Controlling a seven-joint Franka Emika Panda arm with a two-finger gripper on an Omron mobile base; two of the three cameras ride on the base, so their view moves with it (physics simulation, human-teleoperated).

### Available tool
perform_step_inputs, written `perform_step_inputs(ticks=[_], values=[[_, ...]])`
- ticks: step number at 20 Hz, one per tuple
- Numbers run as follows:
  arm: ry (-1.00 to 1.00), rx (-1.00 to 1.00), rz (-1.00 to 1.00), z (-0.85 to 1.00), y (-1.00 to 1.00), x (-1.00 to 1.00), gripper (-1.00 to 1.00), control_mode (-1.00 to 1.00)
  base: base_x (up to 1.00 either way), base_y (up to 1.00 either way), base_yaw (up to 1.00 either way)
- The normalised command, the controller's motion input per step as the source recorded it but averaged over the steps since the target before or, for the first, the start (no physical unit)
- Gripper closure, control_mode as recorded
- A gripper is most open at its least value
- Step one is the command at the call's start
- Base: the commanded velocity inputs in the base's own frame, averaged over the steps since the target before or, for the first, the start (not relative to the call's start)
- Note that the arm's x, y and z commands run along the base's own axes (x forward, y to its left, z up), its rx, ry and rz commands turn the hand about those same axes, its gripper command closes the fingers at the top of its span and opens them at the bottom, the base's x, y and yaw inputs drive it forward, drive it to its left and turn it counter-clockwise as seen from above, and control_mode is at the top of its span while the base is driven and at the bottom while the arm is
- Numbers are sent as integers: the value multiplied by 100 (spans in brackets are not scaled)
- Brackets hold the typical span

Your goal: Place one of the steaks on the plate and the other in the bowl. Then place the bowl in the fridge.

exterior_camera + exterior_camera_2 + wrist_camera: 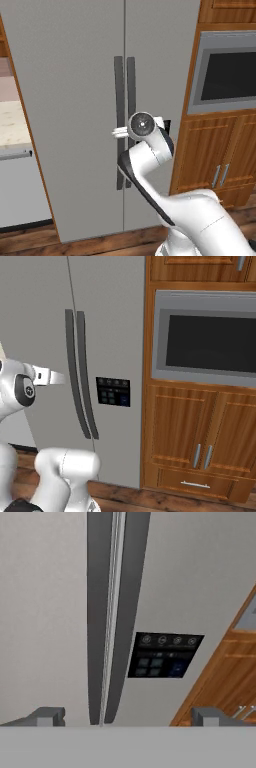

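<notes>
While parked square before the fridge [70,100], holds the gripper [119,132] empty, jaws spread as wide as they go, nothing between them.

Far left of the fridge handles [125,120]: a pale stone counter [10,125] over a white appliance front [15,190]. Next, nearer the handles, the left fridge door, plain grey and shut. Then the handles themselves, two dark bars side by side along the seam where the doors meet, long axis upright, both doors closed flush.

Just in front of the handles at about mid-height, seen from the left base camera: the gripper, pointing straight at them. From the right base camera, sits a little to the left of the handles [80,376] and short of them, not touching. From the hand camera, shows the two bars [112,612] rising between the fingertips, slightly left of centre and a touch tilted.

Right of the handles: the small black control panel [113,391] on the right door, then the built-in oven [210,343] set in wood cabinets.

Looks like the door-opening step, not yet begun. Needs one bar picked out of two close neighbours; with jaws this wide and both bars dead ahead, risks straddling the pair unless shifted sideways toward one bar first.
</notes>
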Motion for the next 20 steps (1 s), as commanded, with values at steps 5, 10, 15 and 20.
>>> perform_step_inputs(ticks=[5, 10, 15, 20], values=[[15, 0, 0, -2, 1, 78, -100, -100, 0, 0, 0], [10, -2, -4, -6, 30, 65, -100, -100, 0, 0, 0], [5, -4, -6, -11, 36, 56, -100, -100, 0, 0, 0], [0, -3, -6, -11, 3, 27, -100, -100, 0, 0, 0]])
